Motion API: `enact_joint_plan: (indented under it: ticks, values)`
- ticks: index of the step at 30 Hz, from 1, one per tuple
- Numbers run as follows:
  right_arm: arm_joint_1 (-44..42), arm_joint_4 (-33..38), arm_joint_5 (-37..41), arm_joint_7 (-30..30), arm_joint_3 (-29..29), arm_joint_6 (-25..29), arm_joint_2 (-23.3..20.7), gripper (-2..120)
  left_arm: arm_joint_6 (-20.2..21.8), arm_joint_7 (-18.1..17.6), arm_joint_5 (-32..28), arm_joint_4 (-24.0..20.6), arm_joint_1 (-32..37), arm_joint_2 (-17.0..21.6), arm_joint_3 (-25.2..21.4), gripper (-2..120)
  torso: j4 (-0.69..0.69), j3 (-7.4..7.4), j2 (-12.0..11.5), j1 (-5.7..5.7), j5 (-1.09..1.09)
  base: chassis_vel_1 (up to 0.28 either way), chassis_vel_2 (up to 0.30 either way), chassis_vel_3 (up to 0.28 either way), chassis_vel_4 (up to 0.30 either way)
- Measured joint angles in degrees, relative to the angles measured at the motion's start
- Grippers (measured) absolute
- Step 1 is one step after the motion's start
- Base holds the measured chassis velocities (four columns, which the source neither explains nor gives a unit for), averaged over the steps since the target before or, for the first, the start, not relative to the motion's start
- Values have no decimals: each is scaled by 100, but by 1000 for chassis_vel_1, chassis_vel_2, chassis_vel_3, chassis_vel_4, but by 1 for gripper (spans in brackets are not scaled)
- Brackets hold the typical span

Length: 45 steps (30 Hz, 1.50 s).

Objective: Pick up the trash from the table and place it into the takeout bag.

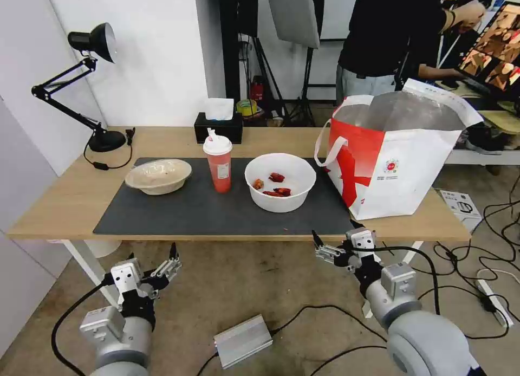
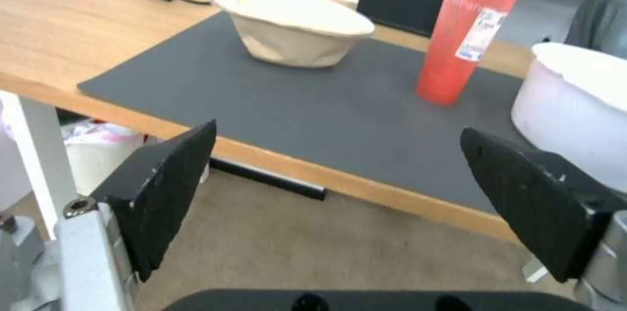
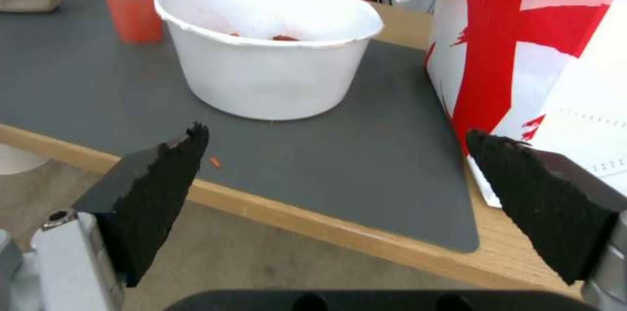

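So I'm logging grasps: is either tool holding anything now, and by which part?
Nothing is held. The left tool and right tool both hang open in front of the table edge, touching no trash.

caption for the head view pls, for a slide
Both open grippers, left and right, wait before the table holding beige bowl, red cup, white bowl and takeout bag.

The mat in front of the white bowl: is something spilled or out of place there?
Yes. A tiny orange-red crumb lies loose on the dark grey mat, near the table's front edge, below the white bowl. It looks like a scrap fallen out of that bowl. Otherwise the drink cup stands upright.
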Motion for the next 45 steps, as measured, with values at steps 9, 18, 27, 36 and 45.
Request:
enact_joint_plan:
  ticks: [9,18,27,36,45]
  values:
    - [-62,40,-16,0,13,148,49,100,-119,29,-69,-84,31,14,-22,100,0,0,0,0,0,0,0,0,0]
    - [186,-62,90,-227,41,855,-127,100,-136,41,-87,-19,1,8,-4,100,0,0,0,0,1,0,0,0,0]
    - [692,-148,381,-486,45,1127,-708,100,-159,54,-88,33,-9,-33,19,100,0,0,0,0,1,0,0,0,0]
    - [1199,-184,799,-640,-17,1196,-1558,100,-185,83,-117,31,-39,-34,5,100,1,0,0,0,0,0,0,0,0]
    - [1405,-187,1067,-819,-116,1226,-1974,100,-185,94,-185,27,-91,20,17,100,0,0,0,-1,1,0,0,0,0]
